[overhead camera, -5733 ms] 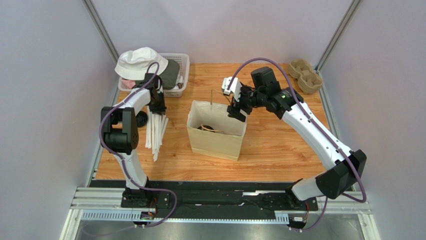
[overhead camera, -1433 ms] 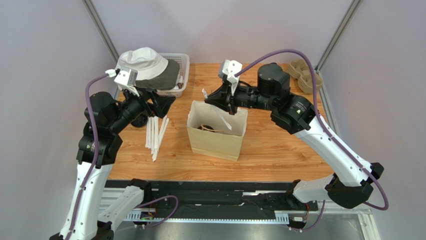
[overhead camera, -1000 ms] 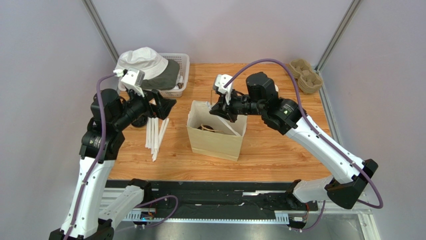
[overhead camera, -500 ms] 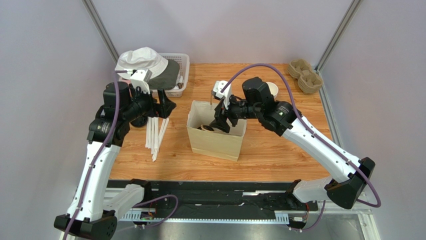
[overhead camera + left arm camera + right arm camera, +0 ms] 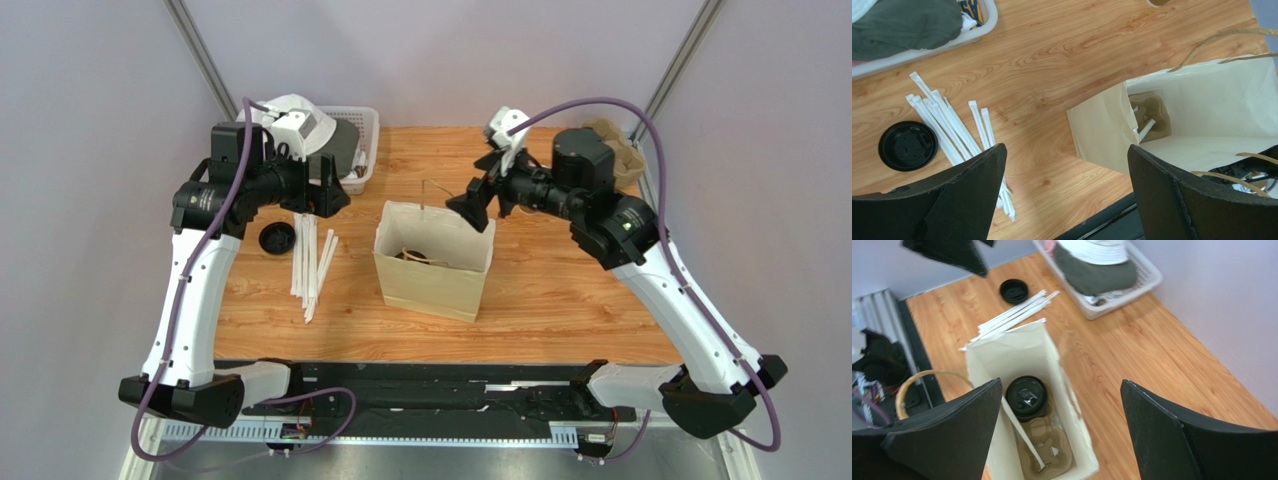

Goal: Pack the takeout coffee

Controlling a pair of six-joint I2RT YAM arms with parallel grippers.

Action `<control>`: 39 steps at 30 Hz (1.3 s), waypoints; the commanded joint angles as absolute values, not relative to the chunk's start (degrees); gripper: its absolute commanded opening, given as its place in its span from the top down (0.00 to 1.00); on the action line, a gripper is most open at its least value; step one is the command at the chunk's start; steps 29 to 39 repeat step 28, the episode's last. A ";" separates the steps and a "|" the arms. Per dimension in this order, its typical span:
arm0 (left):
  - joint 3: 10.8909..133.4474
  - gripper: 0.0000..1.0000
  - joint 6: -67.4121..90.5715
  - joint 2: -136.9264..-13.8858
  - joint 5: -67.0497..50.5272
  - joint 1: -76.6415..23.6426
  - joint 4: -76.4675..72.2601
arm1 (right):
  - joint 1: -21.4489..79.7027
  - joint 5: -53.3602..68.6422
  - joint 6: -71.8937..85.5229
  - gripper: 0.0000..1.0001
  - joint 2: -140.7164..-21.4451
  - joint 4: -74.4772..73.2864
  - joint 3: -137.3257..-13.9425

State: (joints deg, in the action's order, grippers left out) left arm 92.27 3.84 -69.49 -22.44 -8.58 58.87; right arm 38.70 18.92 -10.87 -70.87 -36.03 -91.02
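Right pincer (image 5: 478,206) has lifted out of the stiff paper bag (image 5: 430,282), released; round black-lidded coffee (image 5: 1026,397) sits inside. Left pincer (image 5: 330,196) gapes wide.

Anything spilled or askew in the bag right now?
No spill shows. The cup sits upright, lid on, in the tray inside the bag. One straw lies slanted across the tray's empty slot. A spare lid lies loose on the table.
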 commanded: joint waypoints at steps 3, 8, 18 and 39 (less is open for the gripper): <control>96.77 0.01 -3.51 -72.76 -20.14 -8.26 65.91 | 31.29 11.35 -5.19 0.03 -61.46 -38.49 -85.70; 93.00 0.01 -5.79 -72.95 -17.67 -8.35 66.19 | 20.95 11.43 0.26 0.02 -55.64 -40.95 -77.97; 78.41 0.01 -7.03 -65.66 -14.86 -8.35 60.30 | 9.06 10.99 3.87 0.02 -42.28 -43.24 -59.08; 65.66 0.01 -7.30 -59.77 -11.34 -8.35 55.46 | 5.98 12.48 3.08 0.01 -37.27 -42.89 -53.09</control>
